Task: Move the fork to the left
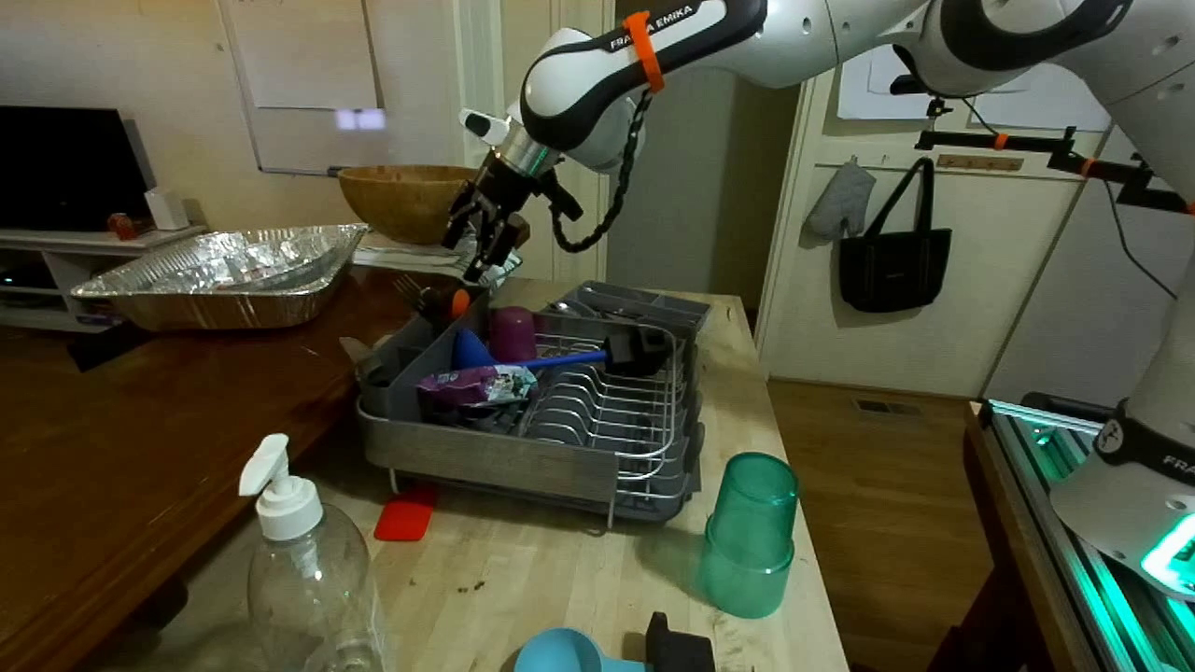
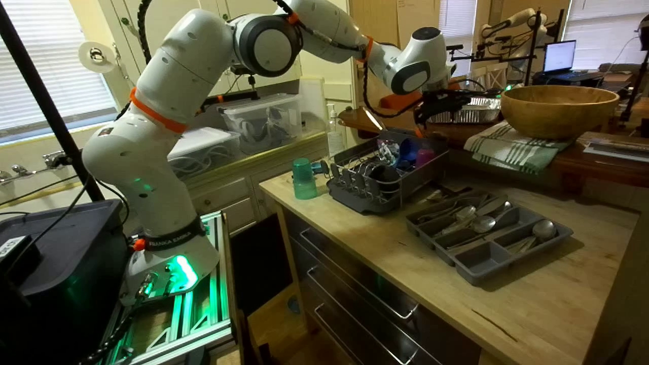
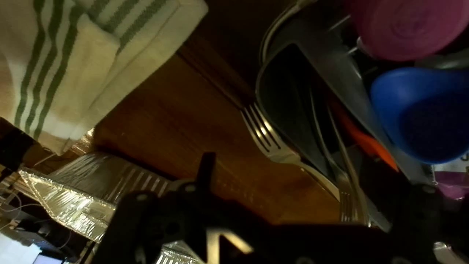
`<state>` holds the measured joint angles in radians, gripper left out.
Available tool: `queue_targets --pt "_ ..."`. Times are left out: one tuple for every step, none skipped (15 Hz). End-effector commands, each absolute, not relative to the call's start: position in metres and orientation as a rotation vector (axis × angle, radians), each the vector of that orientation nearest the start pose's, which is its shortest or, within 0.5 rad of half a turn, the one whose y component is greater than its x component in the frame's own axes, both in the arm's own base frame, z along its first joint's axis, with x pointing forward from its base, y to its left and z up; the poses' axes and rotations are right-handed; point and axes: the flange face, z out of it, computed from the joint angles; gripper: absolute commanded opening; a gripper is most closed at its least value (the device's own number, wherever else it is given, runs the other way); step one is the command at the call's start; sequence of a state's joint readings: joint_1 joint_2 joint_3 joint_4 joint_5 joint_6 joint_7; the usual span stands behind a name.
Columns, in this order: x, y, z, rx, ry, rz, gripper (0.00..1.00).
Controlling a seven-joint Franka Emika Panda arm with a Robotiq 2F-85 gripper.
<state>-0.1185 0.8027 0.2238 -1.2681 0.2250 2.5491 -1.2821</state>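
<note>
Inside the gray caddy (image 1: 439,357), forks (image 3: 280,154) lean near the spread fingers (image 3: 206,172), and the cutlery tray (image 2: 481,258) holds spoons (image 2: 483,224).

Green light blazes on the arm base (image 1: 1111,499), beyond the edge of the bench (image 1: 551,569); shadow pools beneath the dish rack (image 1: 485,457); wrist view's dim, foil tray (image 3: 75,207) glaring!

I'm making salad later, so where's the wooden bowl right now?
In an exterior view, the bowl is at the upper right, on the striped towel, right of the foil tray.
</note>
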Motion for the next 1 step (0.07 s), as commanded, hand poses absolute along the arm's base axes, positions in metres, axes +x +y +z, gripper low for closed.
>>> queue_targets --pt "0.7881 0.0285 0.3369 -2.559 -1.611 -0.895 1.00"
